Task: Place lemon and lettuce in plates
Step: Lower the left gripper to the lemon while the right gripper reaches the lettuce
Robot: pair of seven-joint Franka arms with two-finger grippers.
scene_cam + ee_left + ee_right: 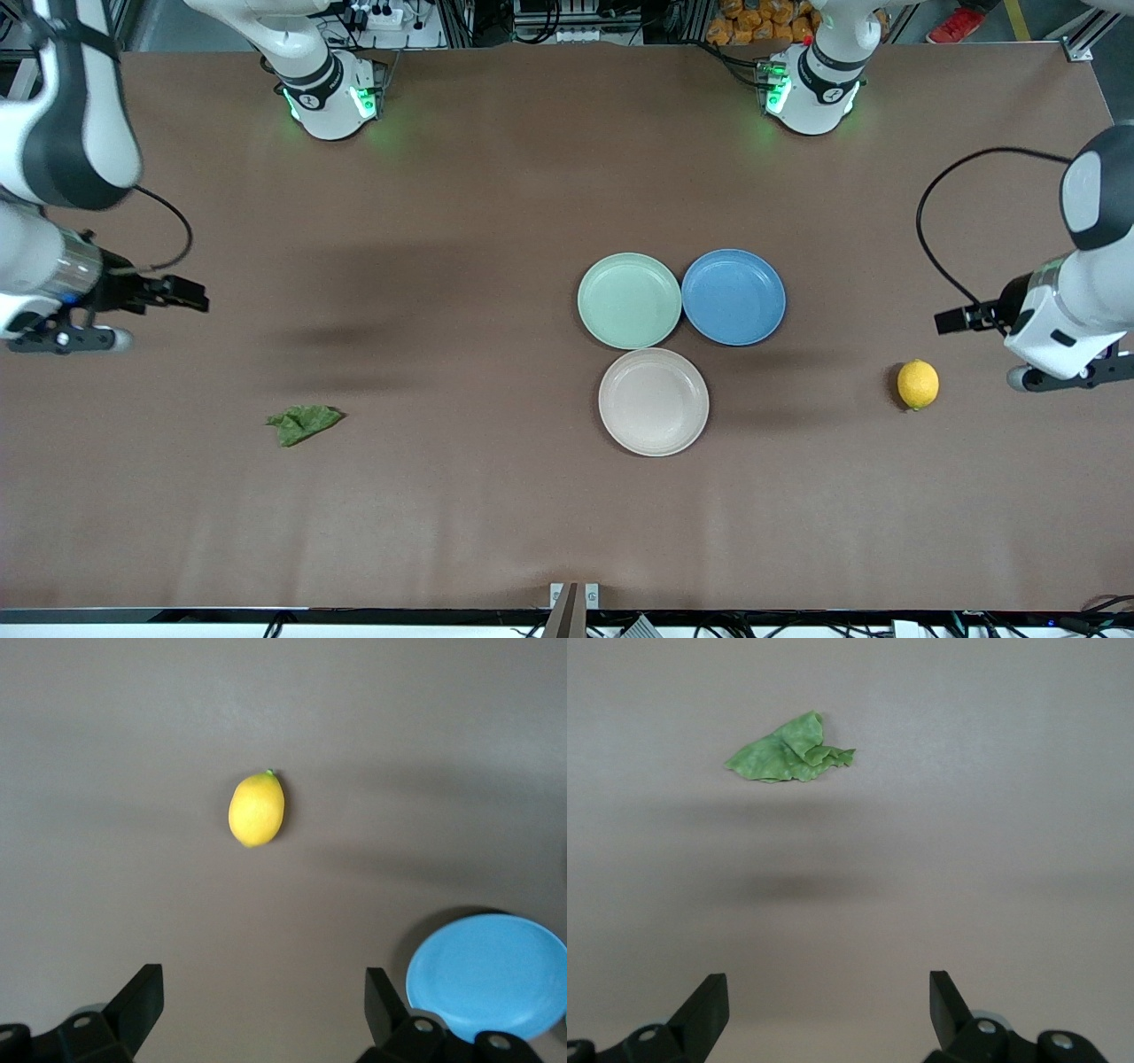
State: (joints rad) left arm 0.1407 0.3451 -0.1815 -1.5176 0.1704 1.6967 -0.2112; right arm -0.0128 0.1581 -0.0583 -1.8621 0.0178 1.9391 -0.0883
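The yellow lemon (918, 384) (256, 809) lies on the brown table toward the left arm's end. My left gripper (944, 321) (264, 992) hangs open over bare table close to it, holding nothing. The dark-green lettuce (303, 423) (788, 757) lies flat toward the right arm's end. Over bare table some way from the leaf, my right gripper (200, 299) (828, 992) is open and holds nothing. In the middle stand the mint-green plate (629, 300) and, nearer the front camera, the beige-white plate (653, 401). Neither has anything in it.
A blue plate (733, 296) (489, 974) sits beside the mint-green one, toward the left arm's end, touching it. A black cable (926, 239) loops from the left wrist above the table.
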